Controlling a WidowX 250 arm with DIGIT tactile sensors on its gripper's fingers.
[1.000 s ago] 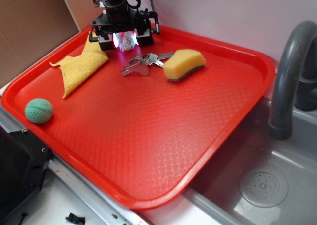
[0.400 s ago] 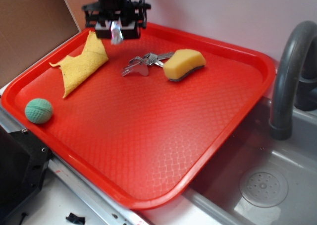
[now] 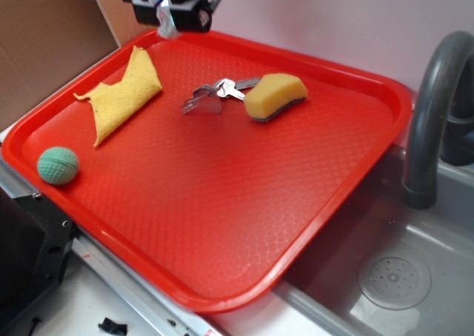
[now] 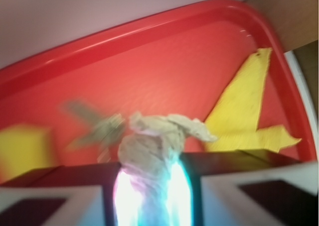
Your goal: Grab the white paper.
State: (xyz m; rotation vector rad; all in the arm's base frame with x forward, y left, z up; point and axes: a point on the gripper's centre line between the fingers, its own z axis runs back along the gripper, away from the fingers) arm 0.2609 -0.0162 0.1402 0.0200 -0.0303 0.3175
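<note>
While the fingers (image 4: 152, 186) pinch the white paper (image 4: 158, 136) (crumpled, protruding past the tips), the wad hangs clear above the far corner of the red tray (image 3: 222, 203), near the yellow cloth (image 3: 122, 95), with the keys (image 3: 215, 95) and sponge (image 3: 275, 95) farther off.

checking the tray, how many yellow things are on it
2. The crumpled yellow cloth lies near the red plastic tray's left rim; the yellow sponge with a dark underside sits toward the back, beside the silver keys. Nothing appears hidden.
</note>
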